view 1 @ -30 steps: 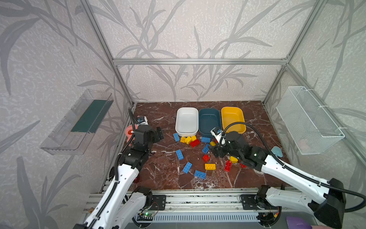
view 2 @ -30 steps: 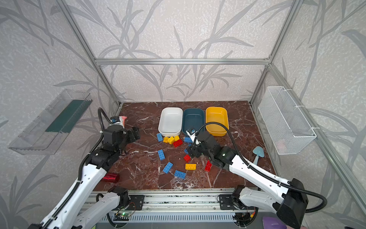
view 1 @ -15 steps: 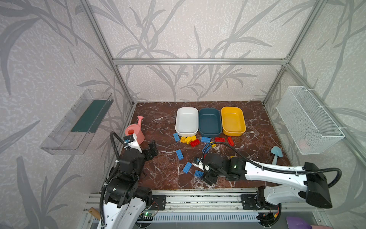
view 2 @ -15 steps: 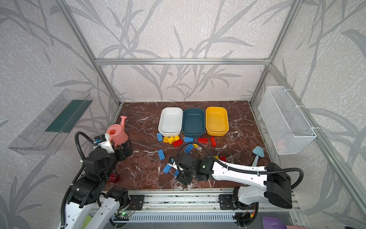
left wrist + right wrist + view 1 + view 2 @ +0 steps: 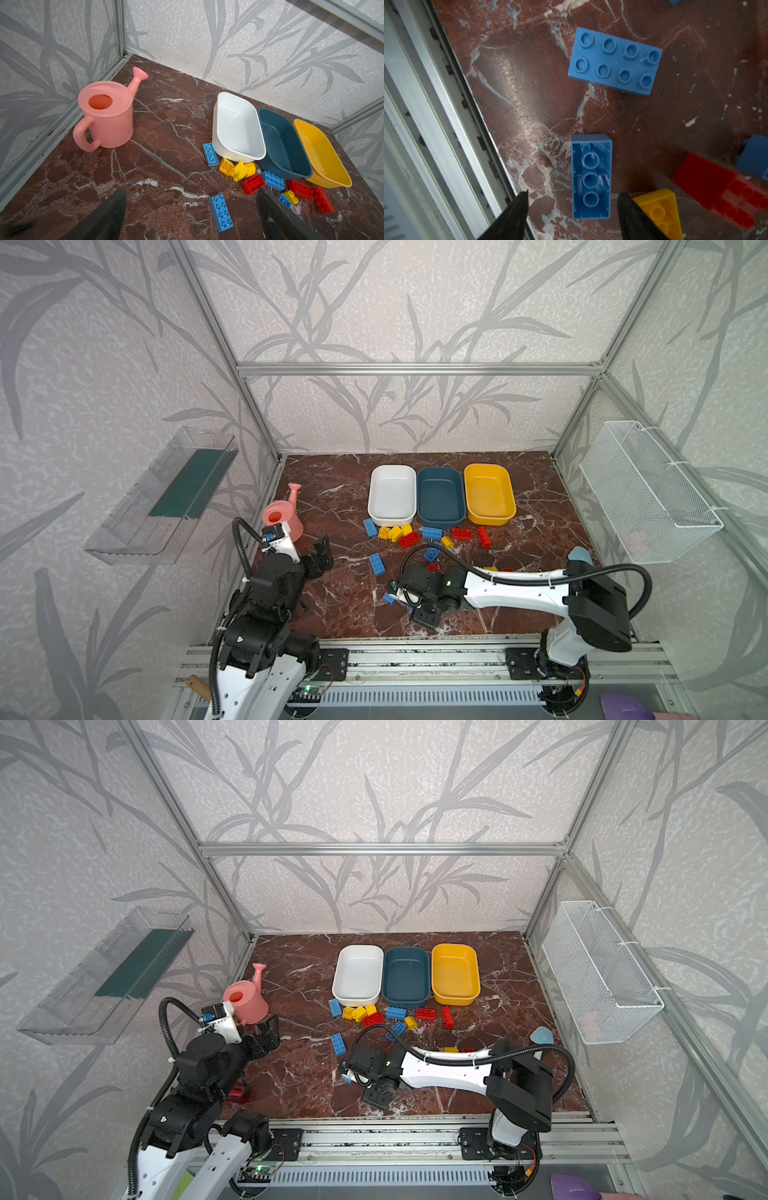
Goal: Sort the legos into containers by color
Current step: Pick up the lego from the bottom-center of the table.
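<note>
Three containers stand side by side at the back: white (image 5: 392, 493), dark teal (image 5: 440, 497) and yellow (image 5: 489, 494), all bare inside. Blue, red and yellow legos (image 5: 409, 539) lie scattered in front of them. My right gripper (image 5: 573, 194) is low near the front edge, open, its fingers either side of an upside-down blue brick (image 5: 590, 176) with gaps on both sides. A studs-up blue brick (image 5: 614, 61) lies just beyond it. My left gripper (image 5: 191, 195) hangs open and holds nothing at the front left, with a blue brick (image 5: 221, 209) on the floor to its right.
A pink watering can (image 5: 282, 518) stands by the left wall behind my left arm. A yellow brick (image 5: 660, 209) lies by my right finger's outer side, with a red one (image 5: 724, 197) beside it. The metal front rail (image 5: 425, 124) runs close by. A wire basket (image 5: 648, 497) hangs on the right wall.
My right arm swung from the bricks near the tubs down to the blue bricks at the front, and its jaws narrowed. My left arm drew back to the front left, uncovering the watering can.
</note>
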You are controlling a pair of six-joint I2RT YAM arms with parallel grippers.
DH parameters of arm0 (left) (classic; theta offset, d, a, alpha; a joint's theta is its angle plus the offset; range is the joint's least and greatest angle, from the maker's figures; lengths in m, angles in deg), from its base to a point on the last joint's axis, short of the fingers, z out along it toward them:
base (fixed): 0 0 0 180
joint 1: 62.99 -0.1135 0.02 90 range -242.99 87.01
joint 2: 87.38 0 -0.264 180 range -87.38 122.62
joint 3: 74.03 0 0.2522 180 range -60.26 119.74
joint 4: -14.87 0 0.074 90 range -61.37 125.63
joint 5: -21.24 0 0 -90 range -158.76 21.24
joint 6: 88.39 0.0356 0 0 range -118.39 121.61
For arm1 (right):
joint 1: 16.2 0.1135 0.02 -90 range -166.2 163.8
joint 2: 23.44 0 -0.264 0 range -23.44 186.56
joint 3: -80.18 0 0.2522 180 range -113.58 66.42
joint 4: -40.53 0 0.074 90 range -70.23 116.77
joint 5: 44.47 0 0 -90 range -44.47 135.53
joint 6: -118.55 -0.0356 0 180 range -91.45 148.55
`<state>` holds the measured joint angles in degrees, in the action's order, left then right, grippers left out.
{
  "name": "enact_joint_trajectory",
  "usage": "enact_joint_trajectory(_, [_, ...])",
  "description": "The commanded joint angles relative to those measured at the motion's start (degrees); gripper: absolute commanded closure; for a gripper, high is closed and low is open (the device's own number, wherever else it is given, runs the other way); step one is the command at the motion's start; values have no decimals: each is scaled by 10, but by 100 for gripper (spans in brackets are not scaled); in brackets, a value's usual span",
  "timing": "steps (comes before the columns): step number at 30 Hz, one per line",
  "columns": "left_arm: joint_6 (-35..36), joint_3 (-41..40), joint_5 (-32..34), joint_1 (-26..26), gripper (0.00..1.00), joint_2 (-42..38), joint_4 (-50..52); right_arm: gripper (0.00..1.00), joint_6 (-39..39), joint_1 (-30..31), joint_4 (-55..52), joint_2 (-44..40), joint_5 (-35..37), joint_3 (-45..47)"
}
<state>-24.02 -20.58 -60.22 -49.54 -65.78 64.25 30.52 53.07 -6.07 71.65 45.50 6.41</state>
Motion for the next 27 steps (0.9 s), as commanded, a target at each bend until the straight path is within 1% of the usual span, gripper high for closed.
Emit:
enact_joint_trajectory(1, [6, 6, 1, 0, 3, -8, 15, 31, -2, 2, -43, 22, 19, -30])
enact_joint_trajectory(5, [16, 9, 8, 0, 3, -13, 25, 32, 5, 1, -55, 64, 24, -54])
enact_joint_trajectory(7, [16, 8, 4, 0, 3, -13, 24, 38, 6, 1, -57, 80, 19, -62])
enact_joint_trajectory(11, [17, 8, 4, 0, 3, -14, 25, 47, 7, 0, -60, 97, 15, -70])
enact_joint_trajectory(13, [16, 8, 5, 0, 3, -14, 26, 54, 7, -3, -60, 97, 13, -70])
enact_joint_trajectory(17, [13, 7, 1, 0, 3, -12, 25, 68, 2, -12, -55, 85, 4, -66])
enact_joint_trajectory(22, [-2, 3, 11, 0, 3, -4, 26, 77, -7, -20, -53, 63, 4, -63])
enact_joint_trajectory(27, [-9, 36, 5, 0, 1, 31, 58, 78, -26, -35, -63, 13, 10, -73])
